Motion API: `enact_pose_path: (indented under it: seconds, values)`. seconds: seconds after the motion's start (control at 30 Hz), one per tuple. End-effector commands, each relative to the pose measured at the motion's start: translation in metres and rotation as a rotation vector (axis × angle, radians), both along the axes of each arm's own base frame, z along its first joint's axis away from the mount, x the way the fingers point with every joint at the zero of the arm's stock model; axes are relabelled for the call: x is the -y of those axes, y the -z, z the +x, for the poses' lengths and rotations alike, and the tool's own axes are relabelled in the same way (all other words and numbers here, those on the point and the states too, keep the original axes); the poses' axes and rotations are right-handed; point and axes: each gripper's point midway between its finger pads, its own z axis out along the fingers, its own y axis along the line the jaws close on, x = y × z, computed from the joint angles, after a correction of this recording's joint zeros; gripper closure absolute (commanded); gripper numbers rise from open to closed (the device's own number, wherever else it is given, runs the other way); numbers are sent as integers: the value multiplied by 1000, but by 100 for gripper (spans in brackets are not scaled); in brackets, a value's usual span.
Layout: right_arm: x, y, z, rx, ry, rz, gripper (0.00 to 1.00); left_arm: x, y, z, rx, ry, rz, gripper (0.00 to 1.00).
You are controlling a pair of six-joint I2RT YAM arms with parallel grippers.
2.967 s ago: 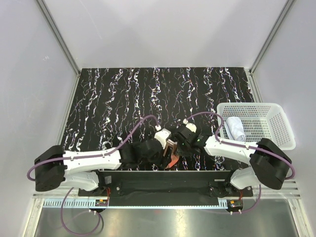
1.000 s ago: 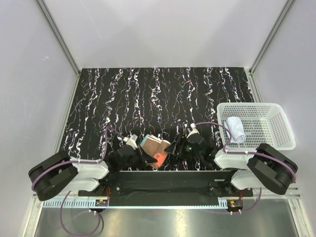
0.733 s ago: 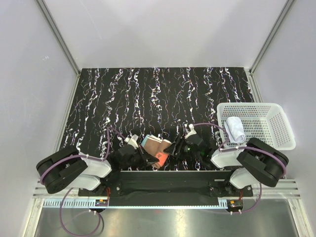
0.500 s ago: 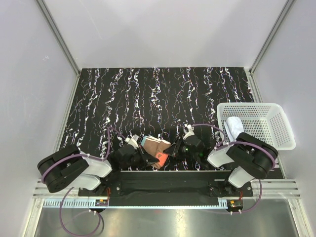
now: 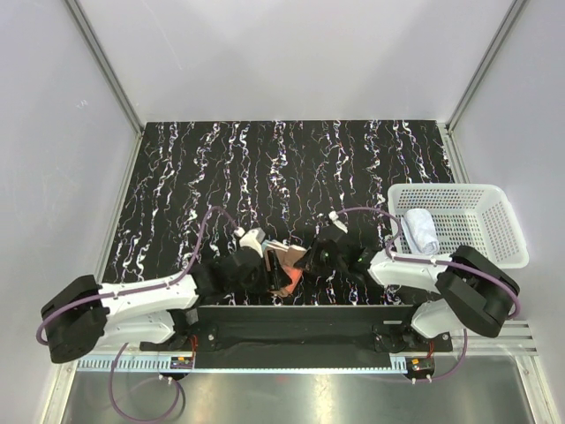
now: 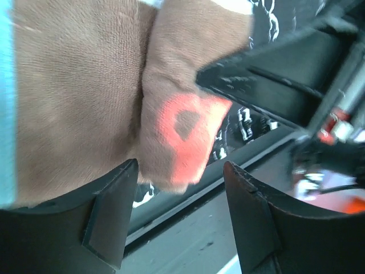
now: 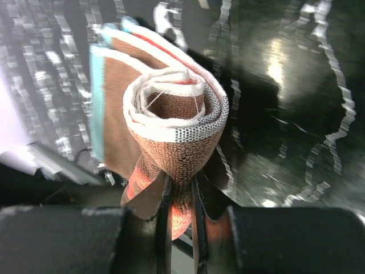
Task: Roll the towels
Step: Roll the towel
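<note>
The orange towel (image 5: 281, 265) lies partly rolled near the table's front edge, between both grippers. The right wrist view shows its coiled end (image 7: 171, 108), brownish outside with a white edge. My right gripper (image 7: 181, 191) is shut on the roll's lower fold, and it reaches in from the right (image 5: 306, 259). My left gripper (image 6: 181, 166) stands open, its jaws apart on either side of the towel's brown and orange edge (image 6: 182, 128) without pinching it. It sits at the towel's left (image 5: 263, 268). The white towel (image 5: 421, 230) lies rolled in the basket.
The white perforated basket (image 5: 499, 252) stands at the right edge of the black marbled table (image 5: 265, 168). The black front rail (image 5: 291, 318) runs just below the towel, close under both grippers. Grey walls enclose the table.
My left gripper has opened and let go of the orange towel. My right gripper has closed on the roll's end. The left arm has stayed at the towel.
</note>
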Motion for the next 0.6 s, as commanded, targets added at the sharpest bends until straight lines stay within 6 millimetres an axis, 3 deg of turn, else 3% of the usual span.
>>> enact_pose_path:
  seconds: [0.0,0.17,0.3,0.4,0.57]
  values:
    - [26,15,-12,-76,14,-192,96,-22,-11,6,185,30,265,34]
    - [25,11,-15,-122,4,-268,96,-4,-43,10,381,76,390,34]
    - [21,5,-13,-131,0,-279,97,16,-50,-6,499,171,463,32]
    - [18,4,-14,-140,-8,-283,96,34,-47,-14,549,221,503,32]
    - [16,2,-16,-144,-17,-274,96,46,-22,-17,552,259,596,32]
